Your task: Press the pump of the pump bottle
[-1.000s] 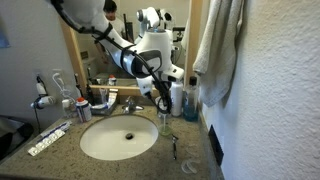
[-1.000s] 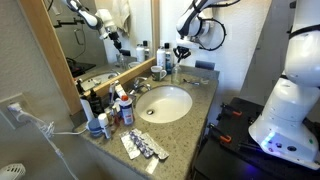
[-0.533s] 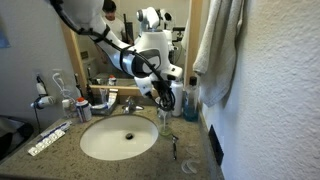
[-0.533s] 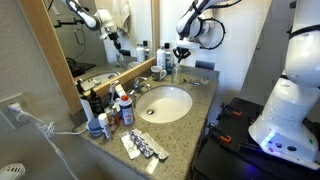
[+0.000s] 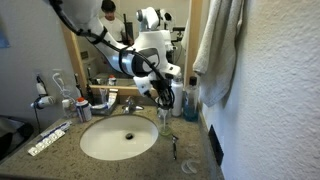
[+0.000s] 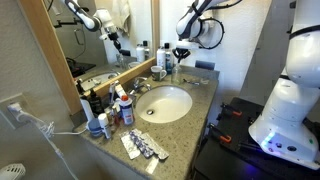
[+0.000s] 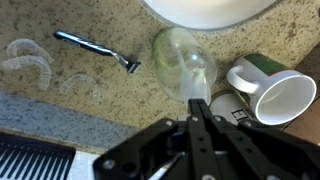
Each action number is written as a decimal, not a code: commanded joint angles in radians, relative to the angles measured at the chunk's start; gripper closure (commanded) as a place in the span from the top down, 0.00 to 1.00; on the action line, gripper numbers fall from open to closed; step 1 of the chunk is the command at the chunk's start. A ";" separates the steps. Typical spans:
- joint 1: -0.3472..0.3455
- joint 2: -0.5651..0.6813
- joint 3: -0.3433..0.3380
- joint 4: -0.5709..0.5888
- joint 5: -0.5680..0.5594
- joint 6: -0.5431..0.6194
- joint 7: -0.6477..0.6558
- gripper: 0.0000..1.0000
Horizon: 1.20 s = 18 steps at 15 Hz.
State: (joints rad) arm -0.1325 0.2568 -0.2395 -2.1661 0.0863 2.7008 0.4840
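Gripper (image 7: 196,108), jaws pinched together, hangs above the bottle (image 7: 185,65); off-centre, it may slip and topple it toward the mug (image 7: 277,100).

A speckled granite countertop (image 5: 195,155) fills the lower part of both exterior views, with an oval white sink basin (image 5: 118,138) sunk into it. At twelve o'clock from the basin stands a mirror in a wooden frame (image 5: 68,50). At two o'clock a pale towel (image 5: 215,50) hangs against a white textured wall (image 5: 280,90), which has a black comb-like object against it at three o'clock, low by the counter. In an exterior view a grey side wall (image 6: 20,60) holds an outlet (image 6: 12,105). The light is soft and even.
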 commanded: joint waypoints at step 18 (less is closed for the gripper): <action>0.083 -0.051 -0.049 0.018 -0.156 -0.083 0.149 0.04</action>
State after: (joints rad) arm -0.0723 0.2456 -0.2676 -2.1555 -0.0180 2.6818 0.5863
